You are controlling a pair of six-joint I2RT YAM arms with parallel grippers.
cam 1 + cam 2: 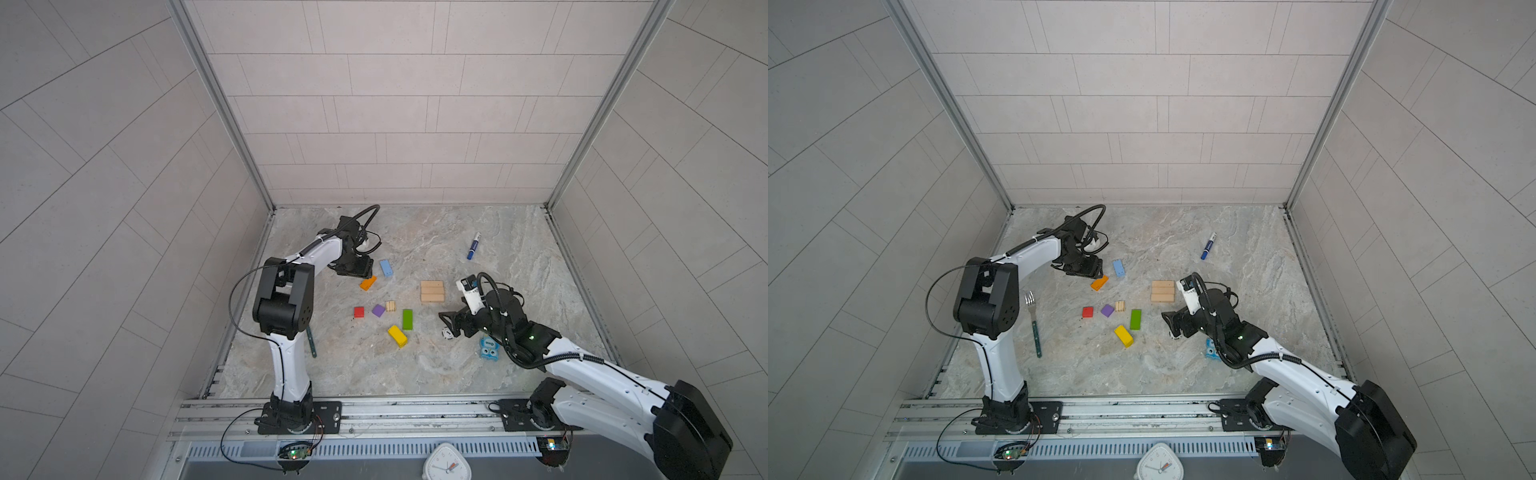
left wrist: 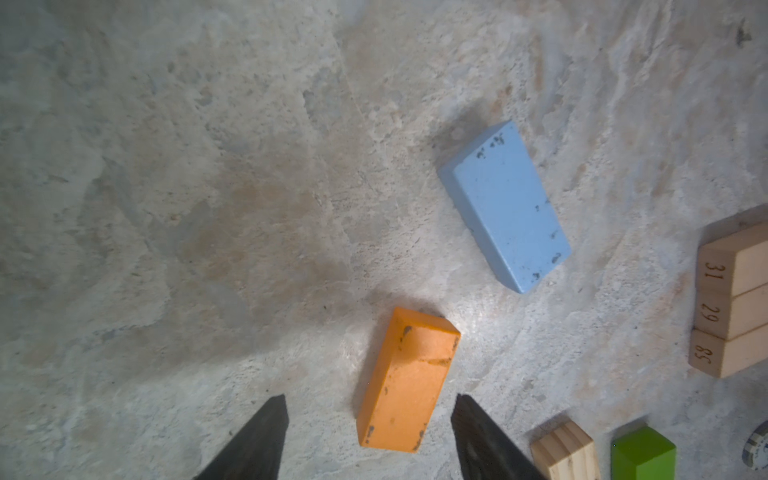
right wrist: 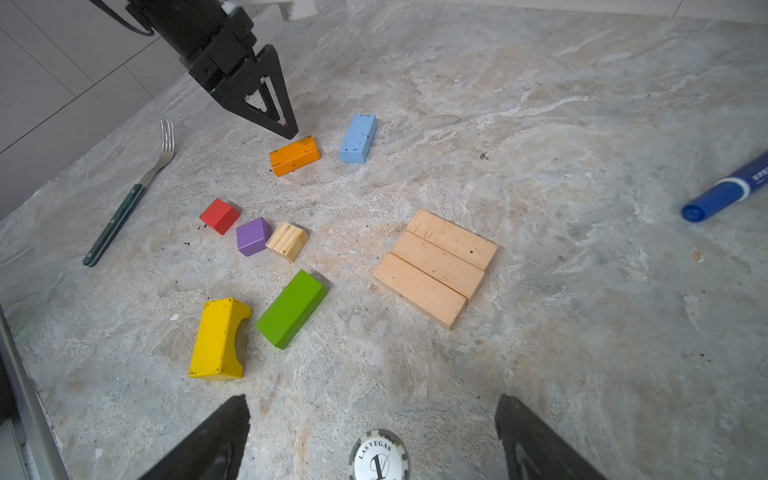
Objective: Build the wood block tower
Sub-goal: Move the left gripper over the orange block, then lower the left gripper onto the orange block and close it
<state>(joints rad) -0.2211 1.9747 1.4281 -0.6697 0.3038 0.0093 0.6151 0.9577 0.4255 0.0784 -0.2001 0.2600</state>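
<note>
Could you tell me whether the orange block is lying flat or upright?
Lying flat: the orange block rests lengthwise on the tabletop.

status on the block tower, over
Left end effector open, straddling orange block, no grip. Right end effector open, empty, above poker chip. Three tan bars laid side by side; nothing stacked. Nothing in the way.

The far desk point(image 1: 415, 232) is open, with only the pen point(image 1: 473, 246) near its right side. A clear lane runs between the blue bar point(image 1: 386, 268) and the tan bars point(image 1: 432, 291). The red cube point(image 1: 359, 312), purple cube point(image 1: 378, 310) and striped cube point(image 1: 390, 306) crowd close, the green bar point(image 1: 407, 319) and yellow bar point(image 1: 397, 336) just beside. The fork point(image 1: 1034, 324) lies by the left arm point(image 1: 286, 291); a chip point(image 1: 446, 332) and toy point(image 1: 488, 347) lie by the right arm point(image 1: 582, 361).
</note>
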